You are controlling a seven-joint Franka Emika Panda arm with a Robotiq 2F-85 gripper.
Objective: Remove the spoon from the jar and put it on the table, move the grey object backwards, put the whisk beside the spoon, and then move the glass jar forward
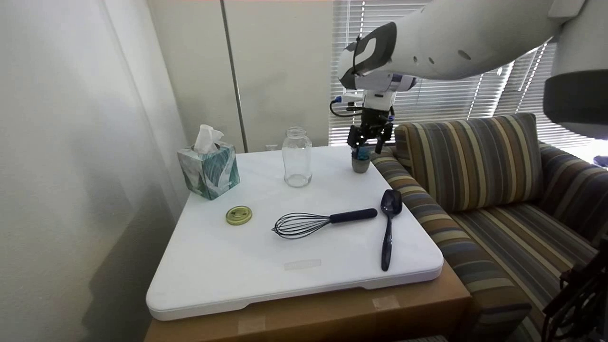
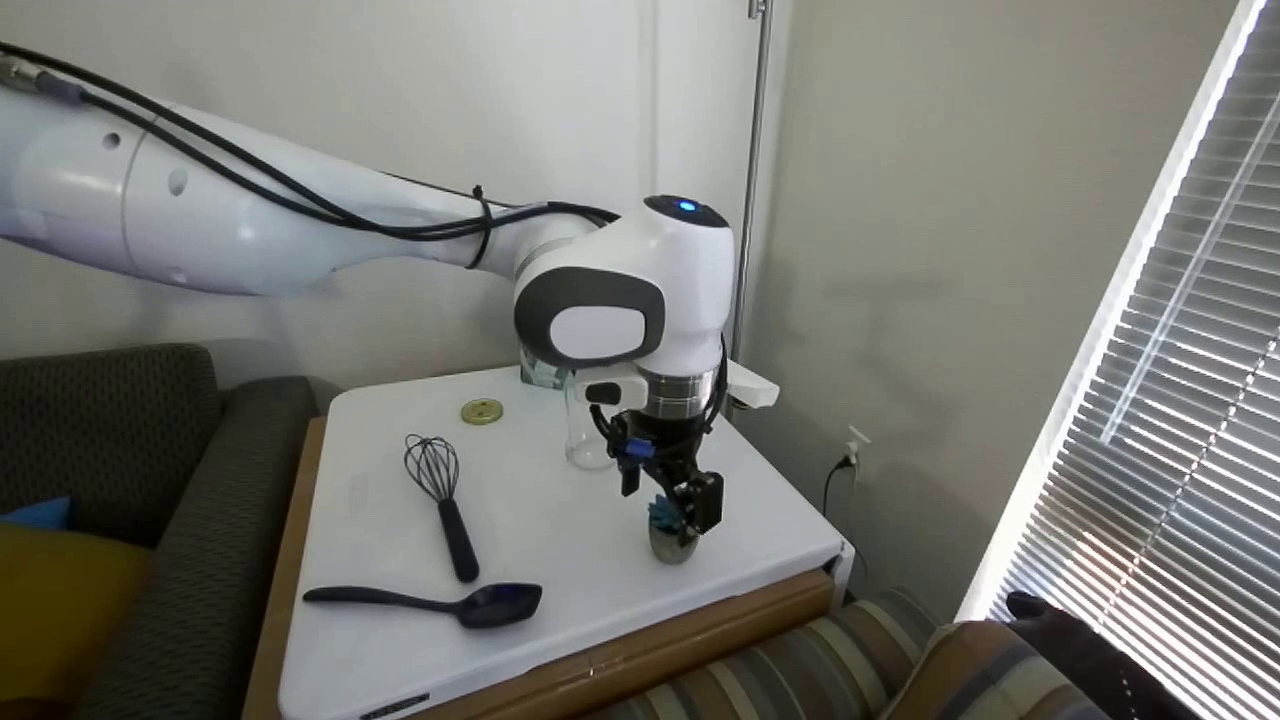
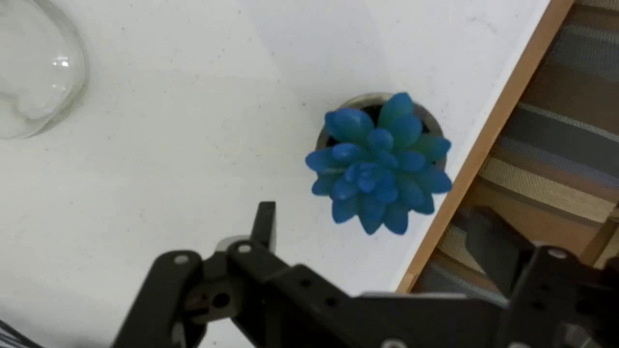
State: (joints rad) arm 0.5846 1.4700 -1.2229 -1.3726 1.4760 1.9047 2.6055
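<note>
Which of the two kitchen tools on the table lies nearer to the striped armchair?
The black spoon with the solid head: it lies between the armchair and the wire-looped whisk, which lies farther from that chair.

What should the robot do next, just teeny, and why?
I think the gripper should rise straight up a little. Its jaws look wide open, and the potted blue succulent stands upright on the table, not held. The jaws hang so close that moving sideways might knock it. The black spoon and balloon whisk already lie near each other, so the glass jar may come next.
</note>
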